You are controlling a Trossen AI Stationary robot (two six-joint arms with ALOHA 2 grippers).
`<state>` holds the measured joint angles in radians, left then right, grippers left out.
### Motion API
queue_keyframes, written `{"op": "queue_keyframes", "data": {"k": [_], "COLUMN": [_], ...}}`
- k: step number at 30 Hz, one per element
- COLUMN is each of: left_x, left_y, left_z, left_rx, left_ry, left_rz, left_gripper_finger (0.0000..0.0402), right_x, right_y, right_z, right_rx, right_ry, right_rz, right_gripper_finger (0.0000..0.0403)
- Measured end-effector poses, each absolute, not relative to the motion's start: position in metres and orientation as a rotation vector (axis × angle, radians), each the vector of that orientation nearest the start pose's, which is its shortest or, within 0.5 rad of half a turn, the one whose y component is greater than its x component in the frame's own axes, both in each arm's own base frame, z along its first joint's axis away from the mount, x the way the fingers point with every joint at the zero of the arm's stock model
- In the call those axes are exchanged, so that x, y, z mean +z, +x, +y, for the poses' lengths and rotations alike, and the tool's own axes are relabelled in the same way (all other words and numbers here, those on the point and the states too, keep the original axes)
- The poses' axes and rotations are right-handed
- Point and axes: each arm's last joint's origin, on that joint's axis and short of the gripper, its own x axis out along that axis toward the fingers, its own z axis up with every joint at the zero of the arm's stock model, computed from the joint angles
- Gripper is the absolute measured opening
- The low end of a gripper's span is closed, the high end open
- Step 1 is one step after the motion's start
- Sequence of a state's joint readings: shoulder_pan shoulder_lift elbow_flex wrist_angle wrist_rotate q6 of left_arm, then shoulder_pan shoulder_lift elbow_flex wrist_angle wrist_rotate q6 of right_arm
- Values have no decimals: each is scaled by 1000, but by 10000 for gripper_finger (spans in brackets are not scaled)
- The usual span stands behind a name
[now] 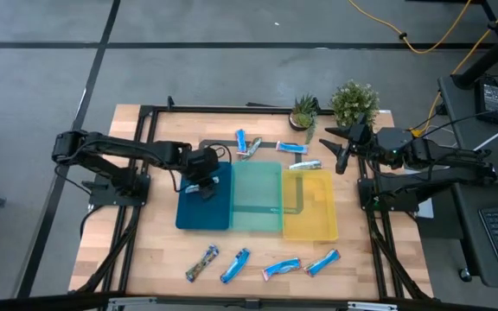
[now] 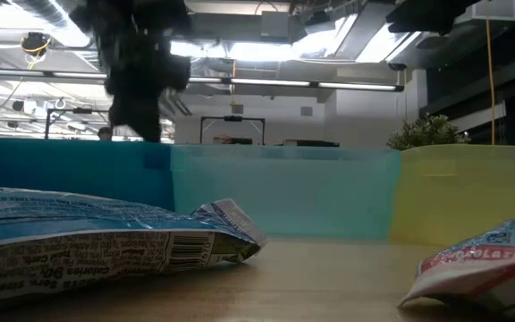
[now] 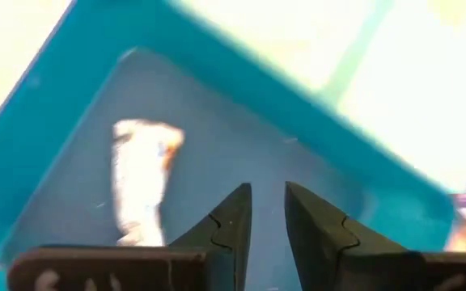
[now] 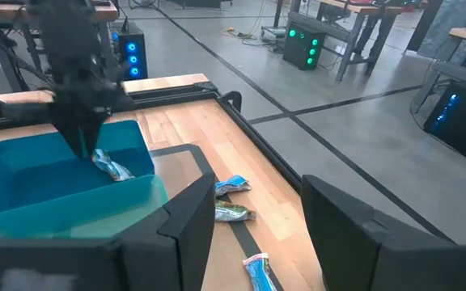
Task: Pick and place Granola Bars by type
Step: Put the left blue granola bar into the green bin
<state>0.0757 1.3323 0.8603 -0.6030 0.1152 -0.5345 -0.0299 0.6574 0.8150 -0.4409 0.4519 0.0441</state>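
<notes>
While the left gripper (image 1: pixel 207 186) hangs over the dark-blue tray (image 1: pixel 188 216), one granola bar (image 3: pixel 140 178) lies inside that tray.

Its fingers (image 3: pixel 229 222) stand close together with only a narrow gap, and they hold nothing. The right gripper (image 1: pixel 340 149) waits near the plants (image 1: pixel 353 102) with its fingers wide apart, empty. Four bars (image 1: pixel 262 265) lie in a row on the table's near side, and others (image 1: pixel 271 147) lie behind the teal tray (image 1: pixel 258 197) and the yellow tray (image 1: pixel 311 207).
</notes>
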Motion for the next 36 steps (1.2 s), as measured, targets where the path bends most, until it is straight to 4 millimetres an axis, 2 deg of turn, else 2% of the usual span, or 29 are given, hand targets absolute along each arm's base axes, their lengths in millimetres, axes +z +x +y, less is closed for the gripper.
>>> {"op": "queue_keyframes", "data": {"k": [8, 13, 25, 31, 36], "left_x": [277, 297, 299, 302, 289], "left_y": [256, 254, 231, 225, 228], "left_z": [-33, -64, -125, -149, -173], "left_rx": [16, -4, 100, 58, 51], "left_ry": [-514, -553, -772, -885, -950], "left_rz": [912, 894, 890, 863, 923], "left_gripper_finger": [63, 63, 63, 62, 54], "right_x": [335, 335, 336, 338, 338], "right_y": [133, 133, 133, 133, 131], "right_z": [-17, -17, -17, -18, -20], "right_rx": [-483, -476, -455, -505, -604], "right_ry": [-29, -78, -219, -226, -237], "right_rz": [282, 294, 321, 309, 314], "right_gripper_finger": [186, 186, 186, 186, 186]}}
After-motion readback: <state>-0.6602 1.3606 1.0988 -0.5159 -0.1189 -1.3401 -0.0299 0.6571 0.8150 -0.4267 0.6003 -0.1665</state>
